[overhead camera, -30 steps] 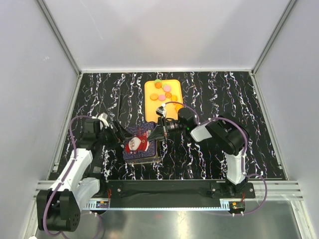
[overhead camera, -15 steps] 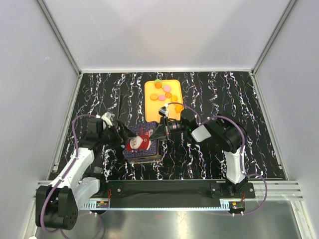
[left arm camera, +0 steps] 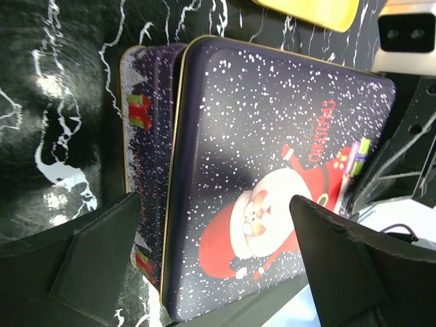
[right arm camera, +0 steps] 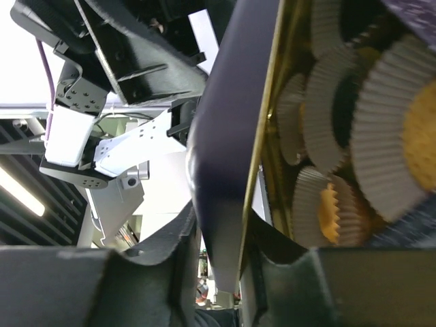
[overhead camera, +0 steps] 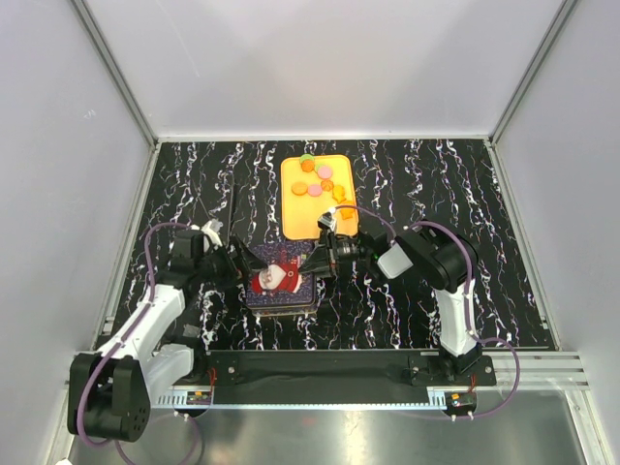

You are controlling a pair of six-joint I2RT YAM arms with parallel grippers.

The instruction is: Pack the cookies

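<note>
A dark blue tin lid with a Santa picture [overhead camera: 278, 278] lies tilted over the tin base [left arm camera: 138, 129], nearly in line with it. My right gripper [overhead camera: 316, 260] is shut on the lid's right edge [right arm camera: 221, 204]; in the right wrist view the gripper [right arm camera: 219, 235] pinches that rim. Under the lid, white paper cups [right arm camera: 334, 116] hold orange cookies [right arm camera: 328, 212]. More cookies [overhead camera: 316, 177], orange, pink and green, lie on a yellow tray [overhead camera: 300, 219]. My left gripper [overhead camera: 246, 263] is open at the lid's left side; in the left wrist view it [left arm camera: 214, 266] straddles the lid [left arm camera: 272, 170] without touching it.
The black marbled table [overhead camera: 426, 184] is walled in by grey panels on three sides. The yellow tray stands just behind the tin, its corner in the left wrist view [left arm camera: 310, 10]. My right arm's body [overhead camera: 426, 257] lies right of the tin.
The lid has come down flatter and shifted slightly right over the tin. My left gripper has moved right, up to the lid's left edge. The right gripper keeps hold of the lid.
</note>
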